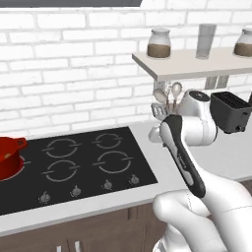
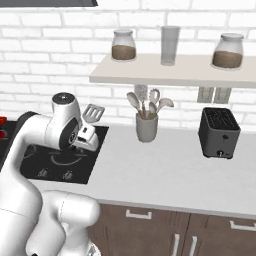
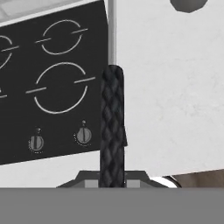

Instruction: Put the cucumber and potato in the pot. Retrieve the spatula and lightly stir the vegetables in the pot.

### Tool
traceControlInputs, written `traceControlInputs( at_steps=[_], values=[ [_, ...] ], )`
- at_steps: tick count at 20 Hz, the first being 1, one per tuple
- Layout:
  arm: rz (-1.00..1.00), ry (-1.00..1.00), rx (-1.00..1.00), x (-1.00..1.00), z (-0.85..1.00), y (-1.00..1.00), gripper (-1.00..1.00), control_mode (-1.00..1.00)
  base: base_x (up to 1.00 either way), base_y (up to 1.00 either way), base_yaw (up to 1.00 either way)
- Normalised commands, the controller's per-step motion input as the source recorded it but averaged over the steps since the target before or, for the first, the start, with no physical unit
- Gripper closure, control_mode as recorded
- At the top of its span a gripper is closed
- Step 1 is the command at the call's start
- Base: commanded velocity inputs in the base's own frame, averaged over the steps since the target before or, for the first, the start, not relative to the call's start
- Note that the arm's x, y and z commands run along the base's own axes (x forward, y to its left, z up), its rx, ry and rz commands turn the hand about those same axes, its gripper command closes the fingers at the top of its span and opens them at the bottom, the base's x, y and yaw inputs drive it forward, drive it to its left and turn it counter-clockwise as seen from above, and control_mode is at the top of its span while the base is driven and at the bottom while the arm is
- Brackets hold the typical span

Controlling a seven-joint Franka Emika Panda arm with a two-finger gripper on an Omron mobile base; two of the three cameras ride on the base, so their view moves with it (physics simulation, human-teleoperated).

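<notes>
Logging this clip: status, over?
Gripper shut on spatula, lifted over counter edge by cooktop. Pot far left on burner. Path clear.

The pot (image 1: 9, 156) sits at the far left of the cooktop (image 1: 88, 162); the utensil cup (image 2: 146, 127) and toaster (image 2: 219, 132) stand on the tabletop (image 2: 165, 170) to the cooktop's right.

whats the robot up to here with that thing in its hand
The white arm has its gripper shut on the spatula, gripping the dark handle and holding the tool in the air by the right edge of the cooktop. The slotted blade sticks up near the utensil cup. The red pot sits on a burner at the far left of the cooktop, well away from the gripper, so no stirring is under way.
</notes>
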Motion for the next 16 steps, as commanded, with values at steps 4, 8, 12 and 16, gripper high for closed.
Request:
traceControlInputs(
  at_steps=[4,8,12,16],
  values=[
    [0.00,0.00,0.00,0.00,0.00,0.00,1.00,1.00,-0.04,1.00,0.19],
    [0.00,0.00,0.00,0.00,0.00,0.00,1.00,1.00,-0.12,1.00,0.19],
    [0.00,0.00,0.00,0.00,0.00,0.00,1.00,1.00,-0.01,1.00,0.11],
    [0.00,0.00,0.00,0.00,0.00,0.00,1.00,1.00,0.00,1.00,0.03]
  ],
)
